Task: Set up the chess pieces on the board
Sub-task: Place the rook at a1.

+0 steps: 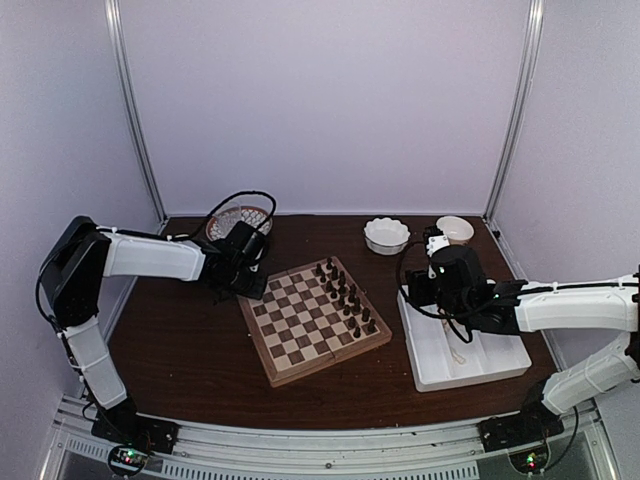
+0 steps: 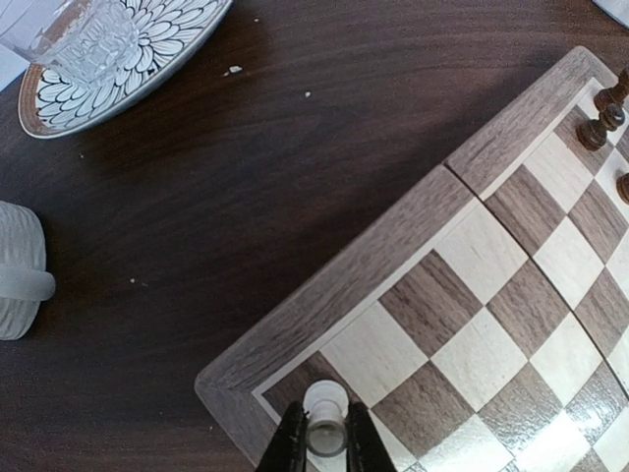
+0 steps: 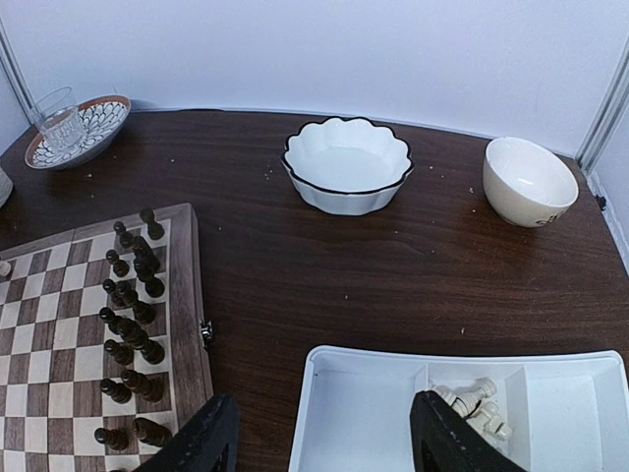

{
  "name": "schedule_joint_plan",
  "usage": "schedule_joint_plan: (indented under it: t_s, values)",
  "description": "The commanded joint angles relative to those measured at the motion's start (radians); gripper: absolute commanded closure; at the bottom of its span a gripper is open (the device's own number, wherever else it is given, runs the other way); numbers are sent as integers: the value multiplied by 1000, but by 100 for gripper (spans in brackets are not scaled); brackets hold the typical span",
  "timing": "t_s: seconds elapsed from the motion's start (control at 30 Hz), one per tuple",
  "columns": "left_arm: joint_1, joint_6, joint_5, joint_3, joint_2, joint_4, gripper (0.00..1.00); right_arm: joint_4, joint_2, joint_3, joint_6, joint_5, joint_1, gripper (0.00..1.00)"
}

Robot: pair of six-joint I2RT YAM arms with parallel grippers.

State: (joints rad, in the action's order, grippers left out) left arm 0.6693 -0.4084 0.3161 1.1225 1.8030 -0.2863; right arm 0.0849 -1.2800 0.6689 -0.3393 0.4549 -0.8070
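Cream-white chess piece (image 2: 325, 405) pinched over the board's (image 2: 393, 246) corner

Wood in light and dark brown checks with a tan rim makes up the board, which lies turned at an angle near the middle of the dark bench (image 1: 180, 350). Two rows of dark pieces (image 1: 345, 295) stand along its far right edge; the other squares in view are bare. The white chess piece shows from above as a small, pale, rounded top, narrower than one square. It sits over the dark corner square at the board's left corner; whether it touches the wood cannot be told. More white chess pieces (image 3: 472, 403) lie in a loose heap in a small compartment of the white tray (image 3: 364, 413), which rests on the bench to the right of the board.

From its base at the near left, the left arm rises, bends at the far left, and stretches its forearm rightward to that corner. The left hand (image 2: 325, 438) is drawn narrow, its two dark fingers (image 2: 292, 442) clamped on either side of the white chess piece.

From the near right, the right arm folds and reaches leftward over the tray's back end. The right hand (image 3: 324, 438) hangs above the tray with its fingers spread wide and nothing between them. It faces the back wall.

Beyond the tray sit a scalloped bowl (image 3: 346, 162) and a cream bowl (image 3: 529, 179). A patterned plate (image 2: 177, 34) carrying a glass (image 2: 84, 39) lies at the back left.
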Motion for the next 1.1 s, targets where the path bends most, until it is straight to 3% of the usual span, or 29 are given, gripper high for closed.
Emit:
schedule_joint_plan:
  t_s: [0.0,1.07]
  values:
    - [-8,24,27,30,20,13,96,-4,-2,28,7,27,5,38]
    - [-8,11,53,81,54,-77,93,-5,-7,31,6,24,5,38]
